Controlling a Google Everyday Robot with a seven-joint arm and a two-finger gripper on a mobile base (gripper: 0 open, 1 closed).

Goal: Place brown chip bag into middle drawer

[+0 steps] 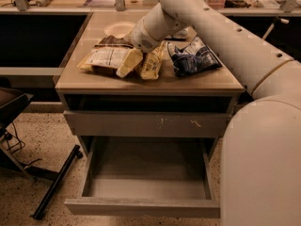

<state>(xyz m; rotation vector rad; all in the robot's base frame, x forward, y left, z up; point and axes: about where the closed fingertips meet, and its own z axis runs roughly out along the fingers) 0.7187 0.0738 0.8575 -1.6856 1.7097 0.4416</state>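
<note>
The brown chip bag (106,56) lies flat on the left half of the cabinet top (207,81), white label panel up. My gripper (140,64) reaches down from the right. Its two pale yellow fingers (129,63) stand apart, so it is open. The left finger touches the bag's right end. Nothing is held. The middle drawer (141,207) is pulled out low in front of the cabinet, and its grey box is empty.
A dark-blue bag (193,58) lies right of the gripper. A white plate (120,28) sits at the back of the top. A closed grey drawer front with pale scratches (141,124) is above the open drawer. A black chair base (51,185) stands at left.
</note>
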